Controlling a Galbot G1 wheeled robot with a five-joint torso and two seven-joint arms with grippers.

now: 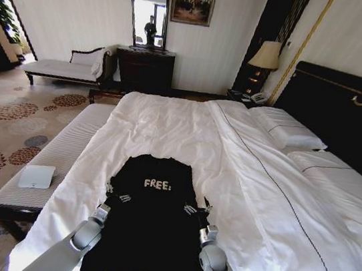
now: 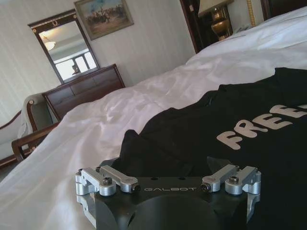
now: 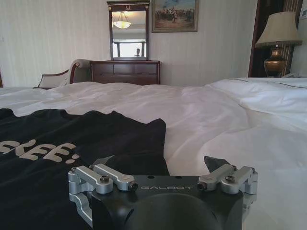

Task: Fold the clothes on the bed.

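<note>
Nearest, the left gripper (image 1: 115,194) and right gripper (image 1: 195,210), fingers spread wide, rest at the left and right edges of the black T-shirt (image 1: 152,219), which lies flat with its "FREE!" lettering (image 1: 157,185) up on the white bed (image 1: 255,186), pillows (image 1: 286,129) beyond.

Left gripper (image 2: 169,165) fingertips barely distinguishable against black T-shirt (image 1: 150,222), but spread wide open. Right gripper (image 3: 163,167) spread wide open, silver fingers clearly visible. T-shirt sleeves not visible in head view, side edges partly hidden behind both arms. "FREE!" lettering (image 2: 261,125) cut by frame edge in left wrist view. Bed (image 1: 278,210) near side cropped at bottom edge.
</note>
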